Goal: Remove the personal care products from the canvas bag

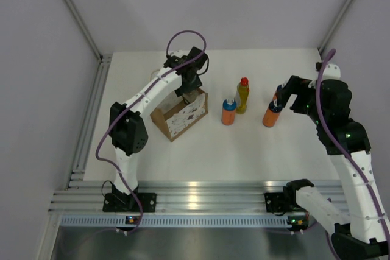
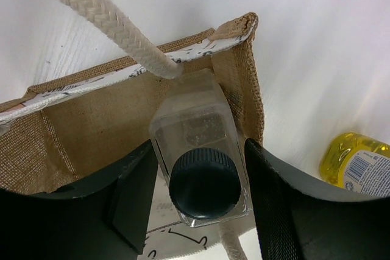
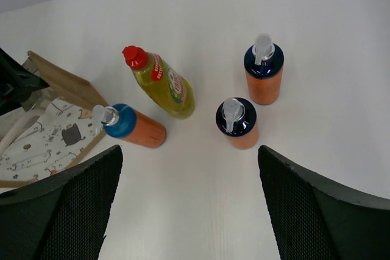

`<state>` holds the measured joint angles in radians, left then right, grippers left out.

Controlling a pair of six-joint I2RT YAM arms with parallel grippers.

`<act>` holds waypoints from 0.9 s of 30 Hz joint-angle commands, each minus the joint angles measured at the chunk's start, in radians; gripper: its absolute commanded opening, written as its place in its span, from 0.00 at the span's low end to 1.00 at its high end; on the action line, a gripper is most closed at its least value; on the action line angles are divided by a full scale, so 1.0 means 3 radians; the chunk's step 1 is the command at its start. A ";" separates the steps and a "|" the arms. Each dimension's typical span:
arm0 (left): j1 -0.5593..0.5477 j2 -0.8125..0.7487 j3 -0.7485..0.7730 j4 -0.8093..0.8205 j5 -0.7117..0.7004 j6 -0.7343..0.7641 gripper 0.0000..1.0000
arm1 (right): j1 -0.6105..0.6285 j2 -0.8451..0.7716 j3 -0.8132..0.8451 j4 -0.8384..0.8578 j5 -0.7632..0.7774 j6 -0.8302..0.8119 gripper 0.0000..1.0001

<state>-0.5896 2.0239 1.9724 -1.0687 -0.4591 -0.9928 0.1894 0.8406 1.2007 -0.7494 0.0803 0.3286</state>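
The canvas bag point(image 1: 181, 115) stands left of centre; its tan inside shows in the left wrist view point(image 2: 91, 126). My left gripper point(image 1: 189, 92) reaches into its far end. There its jaws point(image 2: 198, 144) are part open around the clear-whitish bottle with a dark grey cap point(image 2: 204, 181), which is still inside the bag. The yellow bottle with a red cap point(image 3: 161, 82) and three orange bottles point(image 3: 137, 127) point(image 3: 239, 123) point(image 3: 264, 72) stand on the table. My right gripper point(image 3: 189, 205) is open and empty above them, nearest the two right-hand orange bottles point(image 1: 272, 114).
A cream rope handle point(image 2: 103, 16) flops outward over the bag's rim, beside the clear bottle. The yellow bottle point(image 1: 242, 95) and one orange bottle point(image 1: 229, 112) stand just right of the bag. An aluminium rail point(image 1: 195, 202) runs along the near table edge.
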 commanded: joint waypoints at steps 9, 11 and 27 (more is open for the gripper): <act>0.0012 0.0023 0.0149 -0.0017 -0.0009 0.0062 0.63 | 0.0003 0.0031 0.0226 0.0003 -0.0068 -0.0073 0.89; 0.0012 0.0044 0.0093 -0.0012 0.0022 0.0032 0.62 | 0.0003 0.0016 0.0226 0.0003 -0.0068 -0.0078 0.89; -0.0008 0.0320 0.0027 0.0070 0.0104 0.0016 0.57 | 0.0003 -0.0051 0.0191 -0.0007 -0.0089 -0.0083 0.89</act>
<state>-0.5896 2.1044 1.9839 -1.0622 -0.4358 -0.9855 0.1894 0.8406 1.2266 -0.7517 0.0601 0.3145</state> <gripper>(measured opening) 0.575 0.889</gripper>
